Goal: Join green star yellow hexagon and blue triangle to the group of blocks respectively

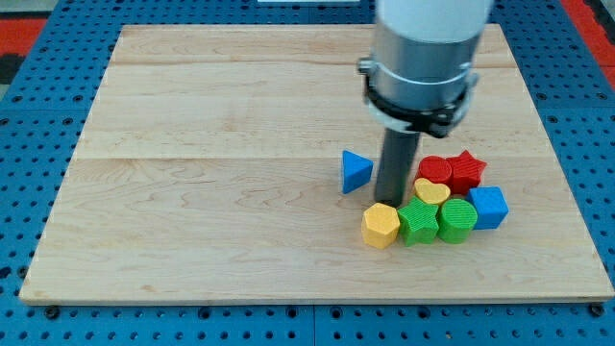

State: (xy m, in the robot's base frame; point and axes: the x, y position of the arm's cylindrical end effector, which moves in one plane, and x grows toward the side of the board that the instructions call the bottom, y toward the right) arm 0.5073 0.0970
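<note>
A yellow hexagon (381, 225) sits at the left end of a tight group near the view's lower right, touching a green star (417, 222). A blue triangle (356, 171) stands apart, up and to the left of the group. My tip (389, 201) rests just above the yellow hexagon, to the right of the blue triangle and left of the yellow heart (431, 192). The rod rises into the grey arm body (423, 58), which hides part of the board behind it.
The group also holds a green cylinder (457, 219), a blue cube (489, 207), a red star (467, 170) and a red block (435, 169) of unclear shape. The wooden board (192, 192) lies on a blue pegboard; its bottom edge runs close below the group.
</note>
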